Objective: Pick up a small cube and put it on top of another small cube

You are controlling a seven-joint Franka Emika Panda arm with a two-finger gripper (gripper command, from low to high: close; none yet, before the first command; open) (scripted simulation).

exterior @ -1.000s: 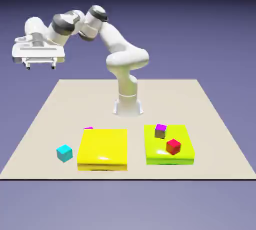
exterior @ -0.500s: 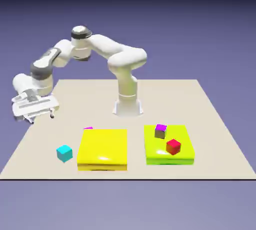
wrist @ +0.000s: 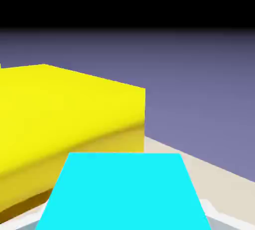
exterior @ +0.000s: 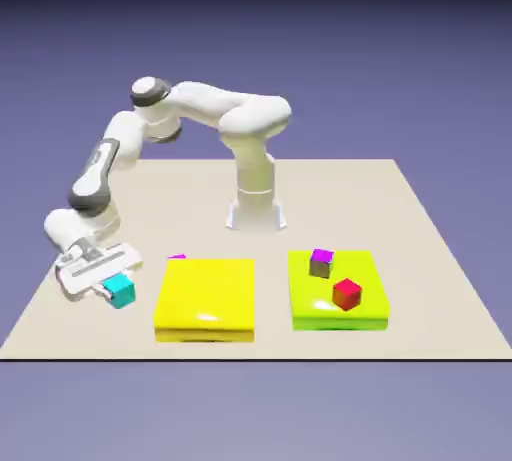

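Jaws down at the small cube — grip on it cannot be told.

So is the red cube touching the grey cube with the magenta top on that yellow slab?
Apart. The exterior view shows bare yellow slab between the red cube and the grey cube with the magenta top.

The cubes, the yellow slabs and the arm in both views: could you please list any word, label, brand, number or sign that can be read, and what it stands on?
None can be read in either view.
The small cube at the gripper: plain cyan faces, no marking.
The two yellow slabs: plain.
The red cube and the grey cube with a magenta top: plain colours only.
The white arm and the table: no logo or number shows.
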